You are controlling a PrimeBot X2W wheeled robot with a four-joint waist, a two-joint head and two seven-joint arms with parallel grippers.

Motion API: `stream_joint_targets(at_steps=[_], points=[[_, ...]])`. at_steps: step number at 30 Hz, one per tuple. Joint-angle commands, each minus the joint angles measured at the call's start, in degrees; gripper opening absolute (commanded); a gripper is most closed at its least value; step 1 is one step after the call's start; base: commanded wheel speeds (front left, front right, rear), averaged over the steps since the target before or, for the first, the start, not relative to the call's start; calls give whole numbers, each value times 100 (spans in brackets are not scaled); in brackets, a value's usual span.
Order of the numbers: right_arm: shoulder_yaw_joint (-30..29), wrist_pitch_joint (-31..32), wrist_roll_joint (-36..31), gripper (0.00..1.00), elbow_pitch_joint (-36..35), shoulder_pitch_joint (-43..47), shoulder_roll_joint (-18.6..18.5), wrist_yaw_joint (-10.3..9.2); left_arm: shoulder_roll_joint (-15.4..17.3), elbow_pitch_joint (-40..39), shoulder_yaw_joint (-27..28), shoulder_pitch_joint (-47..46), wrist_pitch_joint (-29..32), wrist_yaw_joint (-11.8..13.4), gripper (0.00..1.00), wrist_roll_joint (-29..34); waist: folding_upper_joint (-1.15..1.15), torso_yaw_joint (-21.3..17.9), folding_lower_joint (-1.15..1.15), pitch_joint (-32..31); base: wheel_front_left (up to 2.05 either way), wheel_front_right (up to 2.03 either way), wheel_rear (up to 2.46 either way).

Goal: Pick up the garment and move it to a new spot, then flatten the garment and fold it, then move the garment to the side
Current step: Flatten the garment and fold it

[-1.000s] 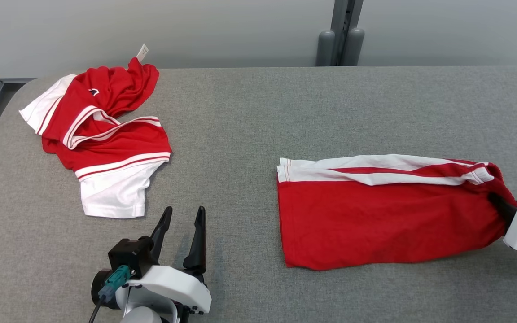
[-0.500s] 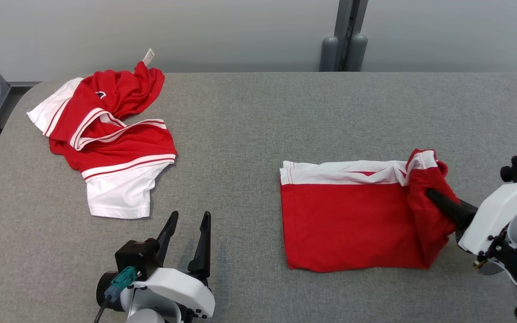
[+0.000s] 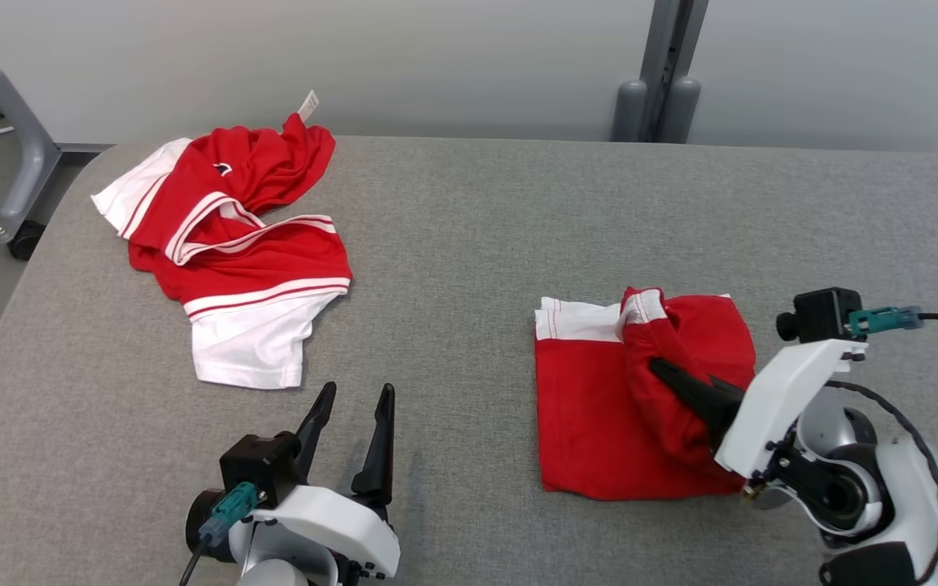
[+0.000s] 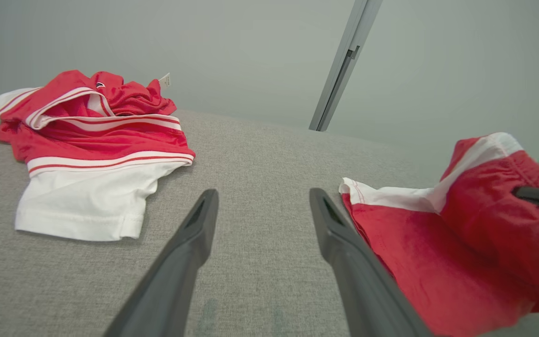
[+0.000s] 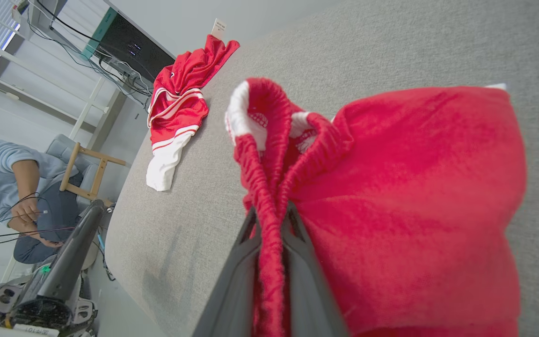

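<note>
A grey fabric-covered table (image 3: 469, 244) stands before a plain pale wall. The right gripper (image 3: 658, 366) has its jaws pressed together on the elastic waistband (image 5: 262, 154) of the red shorts (image 3: 583, 423). The gathered band stands up between the fingers and past their tips, while the red cloth balloons to one side of them. The rest of the shorts lies flat on the table under and ahead of those jaws, with the white-banded leg hems beyond the tips.

The left gripper (image 3: 357, 391) sits low with jaws wide apart and nothing between them. A crumpled red-and-white jersey (image 3: 233, 252) lies well ahead of it, off to its left.

This looks like the fold, halfway over. Next, the waistband likely has to go on only a little farther across, and then be let go from above the table.
</note>
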Motion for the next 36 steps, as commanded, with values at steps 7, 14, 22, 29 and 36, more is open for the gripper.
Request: stream_joint_targets(at_steps=[7, 14, 22, 29, 36], points=[[239, -526, -229, 0, 802, -399, 248, 3, -22, 25, -26, -75, -17, -43, 100, -19, 0, 169, 0, 8, 0, 0, 0], [550, -1068, -476, 0, 1621, -728, 324, 3, -49, 44, -38, -86, -34, -46, 100, -27, 0, 252, 0, 47, 0, 0, 0], [1089, -1621, -142, 100, 2126, -1015, 325, 3, -62, 86, -10, -111, -49, -54, 100, -33, 0, 237, 0, 68, 0, 0, 0], [1446, -1997, 183, 100, 2136, -1120, 327, 3, -46, 96, 9, -117, -53, -59, 100, -27, 0, 177, 0, 54, 0, 0, 0], [1468, -2858, -543, 100, 1805, -1148, 151, 3, -25, 23, 47, -93, -58, -22, 100, 6, 0, 90, 0, 46, 0, 0, 0]])
